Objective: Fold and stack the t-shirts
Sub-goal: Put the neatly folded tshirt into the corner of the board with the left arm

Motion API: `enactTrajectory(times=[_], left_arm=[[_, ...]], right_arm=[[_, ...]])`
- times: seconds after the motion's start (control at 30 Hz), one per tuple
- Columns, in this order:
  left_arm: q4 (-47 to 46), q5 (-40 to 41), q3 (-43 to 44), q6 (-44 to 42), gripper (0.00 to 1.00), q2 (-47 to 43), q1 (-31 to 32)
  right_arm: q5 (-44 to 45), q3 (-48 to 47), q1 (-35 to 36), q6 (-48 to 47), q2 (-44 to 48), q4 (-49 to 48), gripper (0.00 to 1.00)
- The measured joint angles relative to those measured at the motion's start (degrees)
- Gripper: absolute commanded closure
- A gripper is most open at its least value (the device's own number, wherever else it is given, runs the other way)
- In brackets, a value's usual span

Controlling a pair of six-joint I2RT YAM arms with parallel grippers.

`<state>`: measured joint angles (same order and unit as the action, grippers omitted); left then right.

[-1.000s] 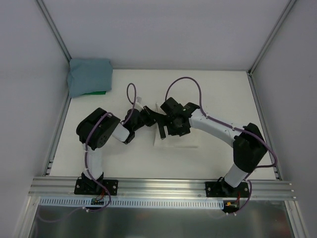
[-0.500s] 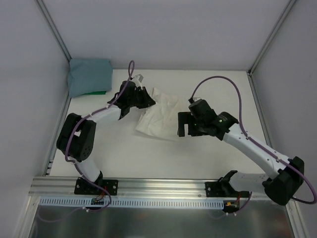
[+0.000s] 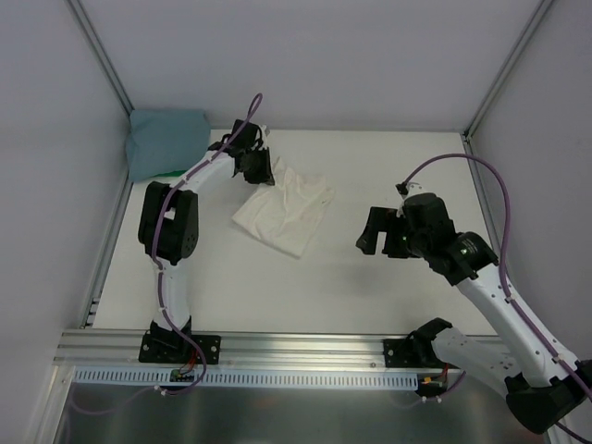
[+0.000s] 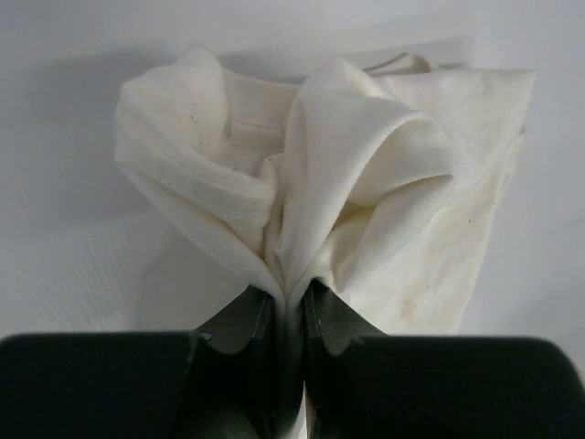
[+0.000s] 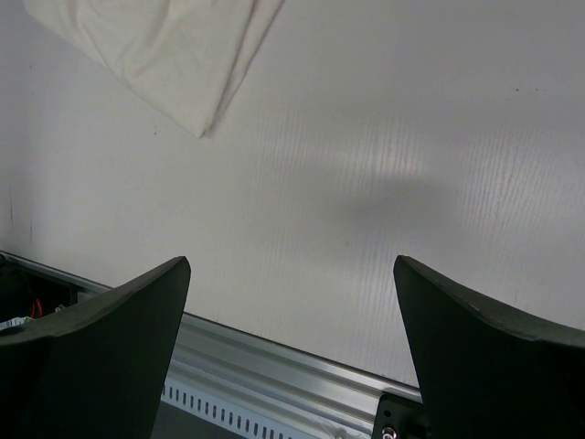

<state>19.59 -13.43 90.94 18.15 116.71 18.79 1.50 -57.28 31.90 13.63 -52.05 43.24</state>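
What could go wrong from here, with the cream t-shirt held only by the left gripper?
1. The left gripper pinches only a bunched edge of the cream t-shirt; the folds may open, or the cloth may slip out.
2. The right gripper is open and apart from the cloth, so the free end has no support and may drag crooked.
3. The teal t-shirt sits in the far left corner; placing the cream one there may rumple it.

Left gripper (image 3: 261, 172) holds cream t-shirt (image 3: 283, 212) at its far corner.

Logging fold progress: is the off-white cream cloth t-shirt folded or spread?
Folded: the cream t-shirt is a compact layered bundle, pinched by the left gripper.
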Motion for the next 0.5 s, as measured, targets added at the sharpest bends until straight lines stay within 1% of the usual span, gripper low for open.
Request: enactTrajectory(times=[0.1, 0.27, 0.5], left_arm=[[3.76, 1.11, 7.21, -1.73, 1.0, 3.61, -1.31], [8.81, 4.46, 16.33, -3.89, 1.0, 8.02, -4.52], [11.74, 8.07, 27.26, -5.88, 1.0, 12.15, -9.18]], right_arm=[[-2.08, 1.01, -1.7, -0.59, 0.37, 0.02, 0.0], [-4.9, 2.69, -4.17, -1.66, 0.31, -0.13, 0.0], [-8.35, 4.26, -6.91, -2.84, -1.7, -1.44, 0.0]])
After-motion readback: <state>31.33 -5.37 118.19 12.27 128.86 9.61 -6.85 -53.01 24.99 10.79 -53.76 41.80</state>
